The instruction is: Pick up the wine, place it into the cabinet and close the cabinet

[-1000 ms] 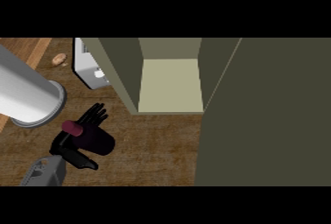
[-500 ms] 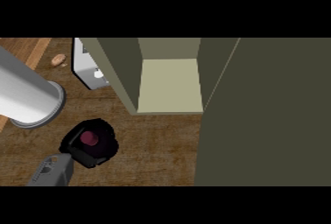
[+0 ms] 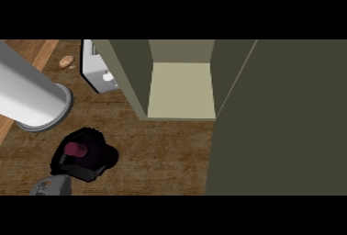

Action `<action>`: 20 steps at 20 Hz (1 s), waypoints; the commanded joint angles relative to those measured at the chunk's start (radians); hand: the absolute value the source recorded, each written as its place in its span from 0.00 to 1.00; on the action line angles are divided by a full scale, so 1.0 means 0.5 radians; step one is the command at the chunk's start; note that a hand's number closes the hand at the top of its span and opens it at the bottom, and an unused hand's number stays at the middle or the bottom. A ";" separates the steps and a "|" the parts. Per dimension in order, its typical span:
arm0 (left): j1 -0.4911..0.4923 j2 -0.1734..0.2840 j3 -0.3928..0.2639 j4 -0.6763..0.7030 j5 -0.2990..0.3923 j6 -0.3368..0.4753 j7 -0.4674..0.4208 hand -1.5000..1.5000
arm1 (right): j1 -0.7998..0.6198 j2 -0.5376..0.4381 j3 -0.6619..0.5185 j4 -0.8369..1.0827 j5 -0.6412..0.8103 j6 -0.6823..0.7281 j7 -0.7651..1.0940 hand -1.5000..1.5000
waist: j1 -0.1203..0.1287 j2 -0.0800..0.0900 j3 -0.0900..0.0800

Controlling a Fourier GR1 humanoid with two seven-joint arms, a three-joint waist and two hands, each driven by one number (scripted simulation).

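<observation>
The wine bottle (image 3: 75, 149) is seen from above as a dark red cap, standing on the wooden counter at the lower left. My left hand (image 3: 93, 161) is shut on it, with black fingers curled round the neck and body so that most of the bottle is hidden. A short piece of grey forearm (image 3: 51, 186) shows below the hand. The olive cabinet (image 3: 181, 92) stands up and to the right of the hand, with its pale inside floor showing. Its open door (image 3: 284, 124) fills the right side. My right hand is not in view.
A big pale grey cylinder (image 3: 30, 98) lies across the upper left, close to the hand. A white appliance (image 3: 100, 73) stands against the cabinet's left wall. A small tan object (image 3: 66, 61) lies at the far left back. Bare wooden counter (image 3: 163, 156) lies between hand and cabinet.
A second ago the fingers stood straight beside the bottle. They have since curled round it, and the hand has shifted slightly lower in view with the bottle.
</observation>
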 commanded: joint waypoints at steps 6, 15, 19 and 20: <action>0.293 -0.079 0.129 -0.508 0.069 0.350 -0.121 1.00 | 0.022 0.010 -0.050 -0.142 -0.166 0.015 0.043 0.00 | -0.002 0.008 -0.001; 0.441 -0.278 -0.063 -1.355 0.253 0.388 0.460 1.00 | -0.049 -0.008 -0.008 -0.285 -0.145 -0.054 0.273 0.00 | -0.009 0.006 -0.002; 0.479 -0.269 -0.141 -1.666 0.357 0.365 0.780 1.00 | -0.115 -0.030 -0.108 -0.153 -0.212 -0.015 0.176 0.00 | -0.008 0.010 -0.002; 0.412 -0.272 -0.153 -1.725 0.348 0.428 0.880 1.00 | 0.007 -0.002 -0.059 -0.222 -0.159 -0.015 0.167 0.00 | -0.018 0.009 -0.002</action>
